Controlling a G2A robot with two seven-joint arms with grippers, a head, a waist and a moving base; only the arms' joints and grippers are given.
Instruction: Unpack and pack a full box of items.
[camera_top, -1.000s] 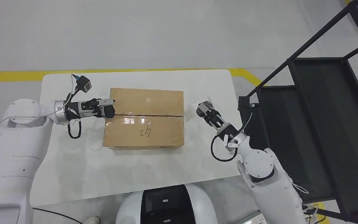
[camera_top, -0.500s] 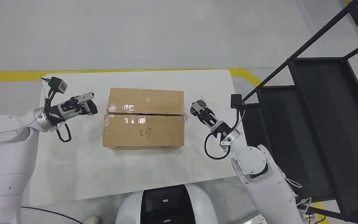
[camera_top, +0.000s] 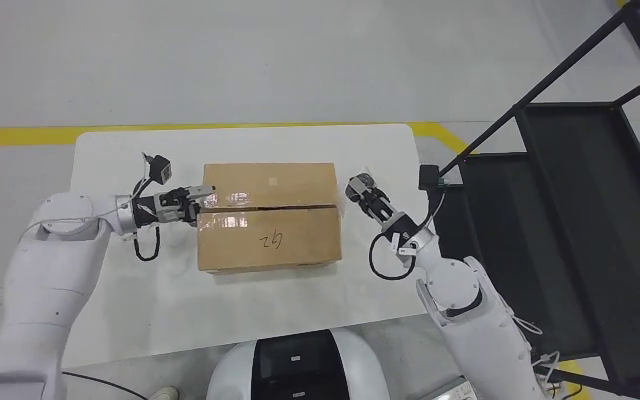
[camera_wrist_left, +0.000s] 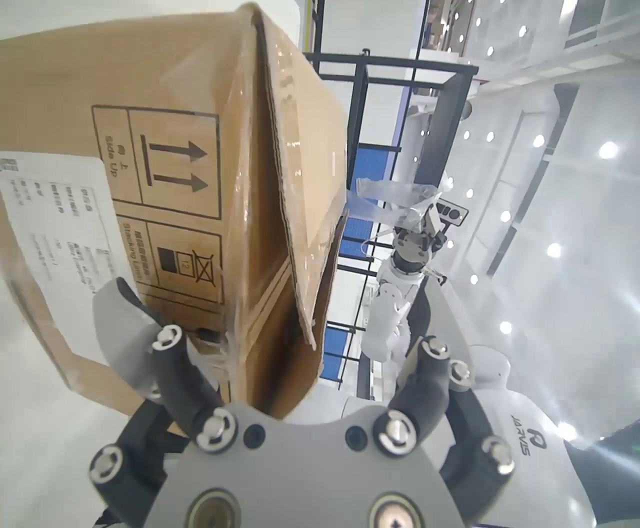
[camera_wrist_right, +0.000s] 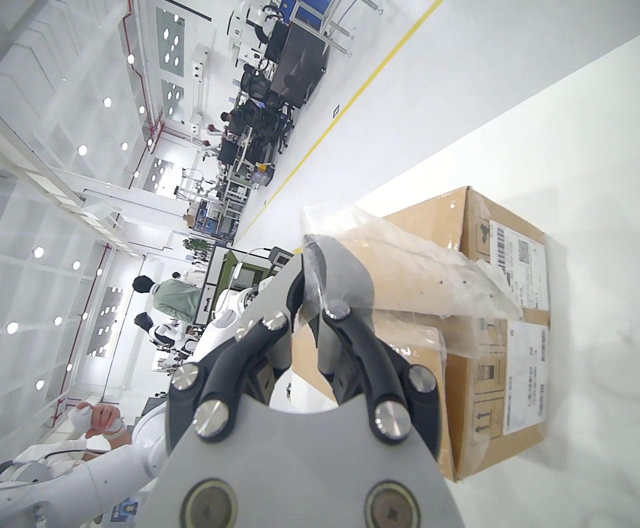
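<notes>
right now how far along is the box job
Early. Done: one end of the clear tape is peeled off the box. In hand: the right gripper is shut on it; the left gripper, open, sits at the box's opposite end. Left: the top flaps are closed, so opening, unpacking and repacking remain.

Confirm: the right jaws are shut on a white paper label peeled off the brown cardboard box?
Not a paper label. The right gripper has its jaws shut on a strip of clear plastic tape peeled off the brown cardboard box, as the right wrist view shows.
</notes>
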